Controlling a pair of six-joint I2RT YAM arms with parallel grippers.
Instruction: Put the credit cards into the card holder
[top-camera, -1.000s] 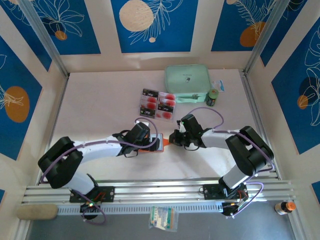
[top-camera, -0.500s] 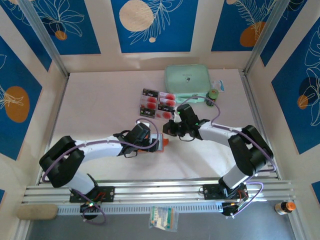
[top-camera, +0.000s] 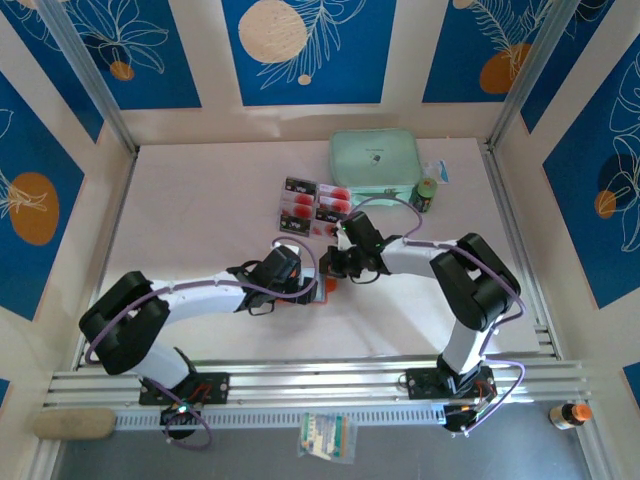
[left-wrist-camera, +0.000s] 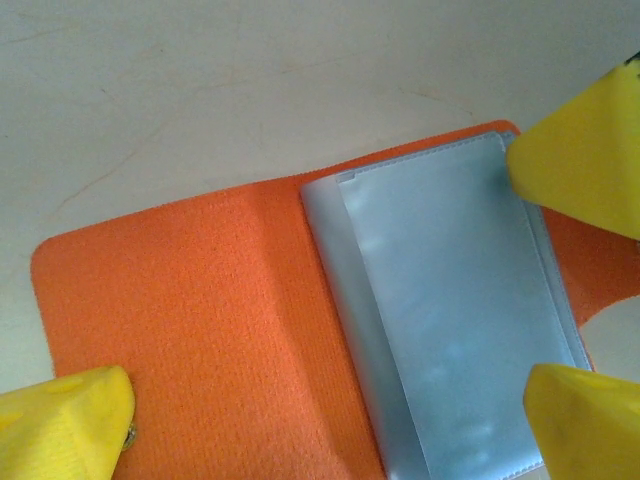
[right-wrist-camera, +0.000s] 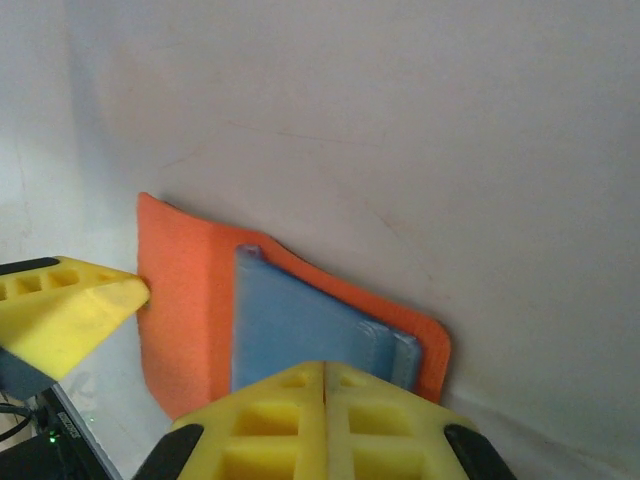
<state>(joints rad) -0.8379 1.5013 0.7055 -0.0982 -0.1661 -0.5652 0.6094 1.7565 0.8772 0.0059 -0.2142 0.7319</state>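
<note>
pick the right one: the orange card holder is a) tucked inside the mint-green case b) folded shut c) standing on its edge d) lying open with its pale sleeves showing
d: the card holder lies opened out on the table, orange inner face up, with its pale sleeves bare on one half.

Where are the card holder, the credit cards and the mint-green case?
card holder (left-wrist-camera: 200, 320): left wrist view, on its orange cover.
credit cards (top-camera: 316, 207): top external view, middle of the group.
mint-green case (top-camera: 375, 158): top external view, centre of its lid.
</note>
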